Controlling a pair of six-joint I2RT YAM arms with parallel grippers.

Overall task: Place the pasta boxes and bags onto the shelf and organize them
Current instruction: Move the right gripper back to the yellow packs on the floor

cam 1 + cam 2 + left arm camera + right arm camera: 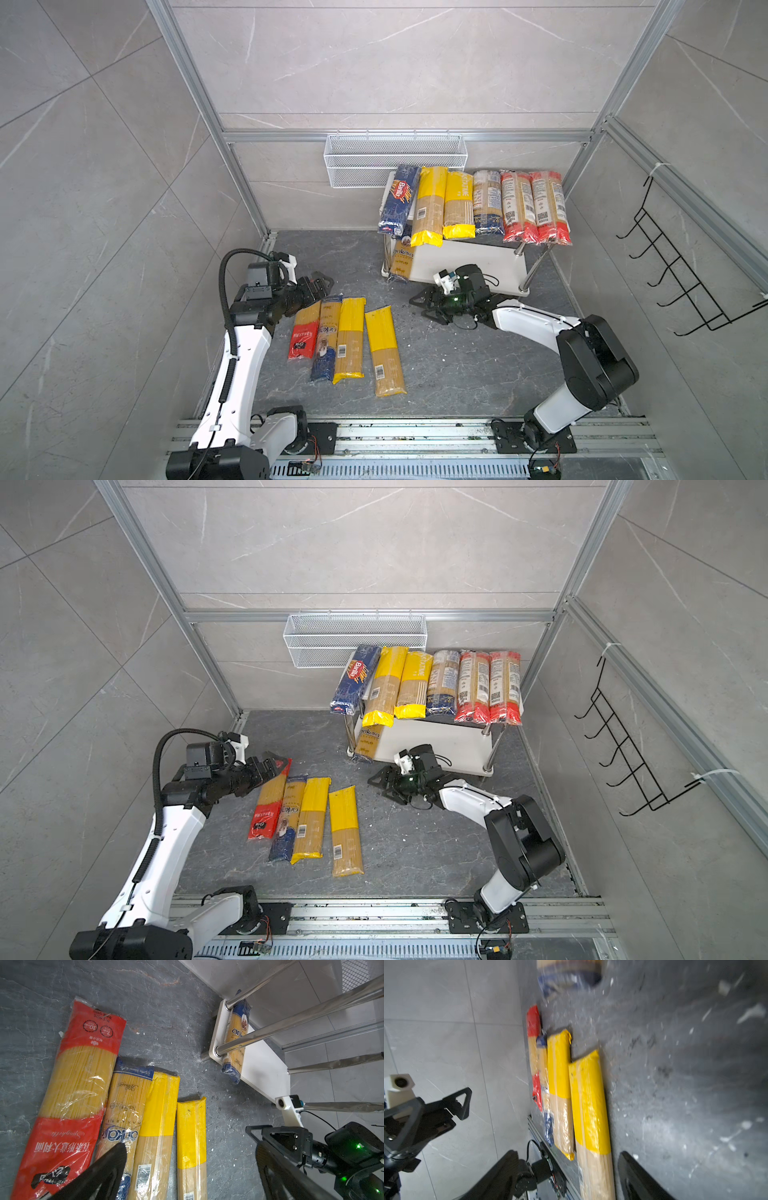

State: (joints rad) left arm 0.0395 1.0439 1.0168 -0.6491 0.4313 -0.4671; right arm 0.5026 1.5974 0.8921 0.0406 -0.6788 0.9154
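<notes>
The shelf (469,262) stands at the back right. Its top board carries a blue Barilla pack (400,199), two yellow-ended bags (431,205), a navy-ended bag (487,201) and two red-ended bags (517,205). One navy-ended bag (401,257) lies on the lower board. On the floor lie a red bag (304,332), a navy-ended bag (326,338) and two yellow-ended bags (350,338) (385,351). My left gripper (322,281) (191,1178) hangs open above their far ends. My right gripper (417,307) (569,1180) is open and empty, low in front of the shelf, facing the nearest yellow-ended bag (591,1105).
A white wire mesh basket (395,160) hangs on the back wall behind the shelf. A black wire hook rack (681,266) is fixed to the right wall. The shelf's chrome legs (291,1026) stand close to my right gripper. Dark stone floor (457,365) lies bare right of the floor bags.
</notes>
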